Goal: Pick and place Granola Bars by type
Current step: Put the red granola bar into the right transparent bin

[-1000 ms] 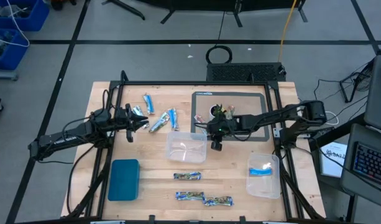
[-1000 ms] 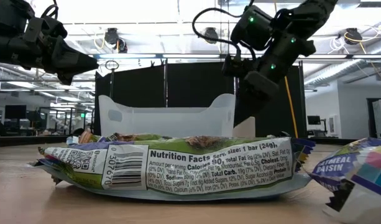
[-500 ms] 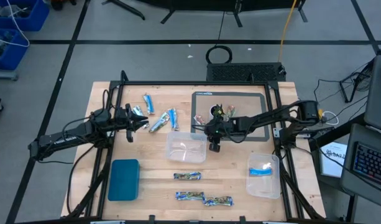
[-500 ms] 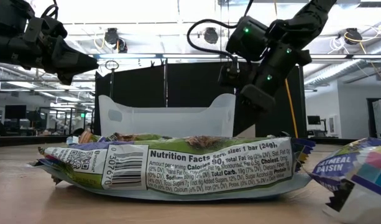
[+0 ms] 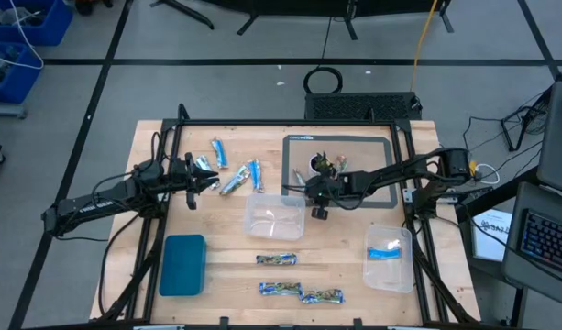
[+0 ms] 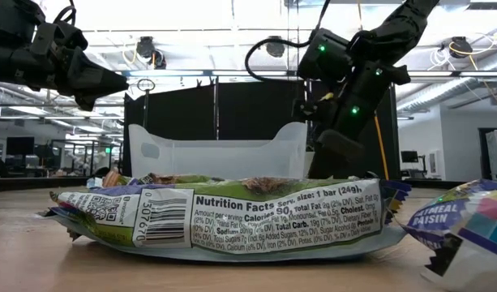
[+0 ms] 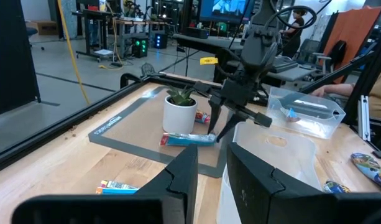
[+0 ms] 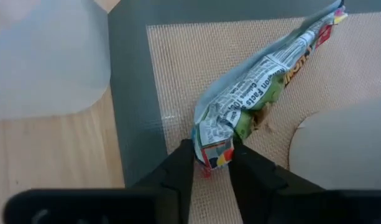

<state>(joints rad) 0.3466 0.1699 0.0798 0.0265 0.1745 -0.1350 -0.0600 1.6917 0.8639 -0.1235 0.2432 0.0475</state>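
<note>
A granola bar in a silvery, green and red wrapper [image 8: 265, 81] lies on the grey mat [image 5: 354, 197], next to the white plant pot [image 7: 179, 115]. My right gripper [image 8: 213, 163] slants down onto the bar's near end and is closing on it. My left gripper [image 7: 212, 180] waits level over the table's left part, open by a narrow gap with nothing in it. Several blue bars [image 5: 233, 170] lie on the wood in front of it. Three patterned bars [image 5: 294, 280] lie near the front edge. My right gripper has the bar's crimped end [image 8: 214, 152] between its two fingers [image 8: 181, 165], one on each long edge. They come slanting down from above, in line with the bar. The bar lies flat on the mat, its other end pointing away toward the pot.
An empty clear tub [image 5: 275, 215] stands beside the mat's left edge, close to my right gripper. Another clear tub [image 5: 389, 257] at the front right holds a blue bar. A blue tray [image 5: 182, 264] lies at the front left.
My right gripper has sunk toward the mat and tipped further downward, coming down onto the end of the bar beside the pot. The bar has stayed where it lay.
</note>
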